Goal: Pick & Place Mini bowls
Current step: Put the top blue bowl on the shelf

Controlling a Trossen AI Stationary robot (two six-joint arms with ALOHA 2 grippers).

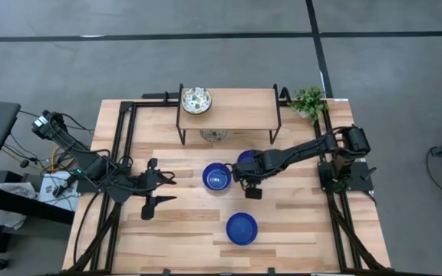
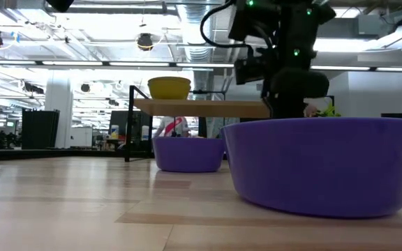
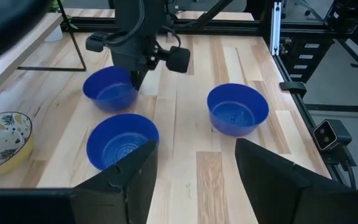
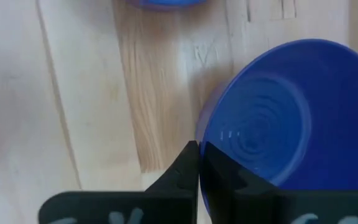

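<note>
Three cobalt blue mini bowls stand on the wooden table: one in the middle [image 1: 216, 177], one toward the near edge [image 1: 242, 228], and one [image 1: 245, 159] partly under my right arm. My right gripper [image 4: 199, 149] is shut on that third bowl [image 4: 278, 112], which also shows in the left wrist view [image 3: 110, 87]. My left gripper [image 1: 162, 191] is open and empty, to the left of the middle bowl [image 3: 122, 140]. One white floral bowl [image 1: 196, 100] sits on the small shelf and another [image 1: 213, 135] under it. My right gripper pinches the blue bowl's rim [image 4: 202, 134] on the side toward the table's near edge, one finger [image 4: 179, 177] outside the wall and the other inside. The fingers come from above, pointing down [image 3: 138, 68]. The bowl seems to rest with its base on the table.
A wooden shelf on black legs [image 1: 229, 107] stands at the table's far side. A small green potted plant [image 1: 308, 100] is at the far right corner. Black frame rails run along the left [image 1: 121, 153] and right [image 1: 336, 207] sides. Bare wood lies near the front left.
</note>
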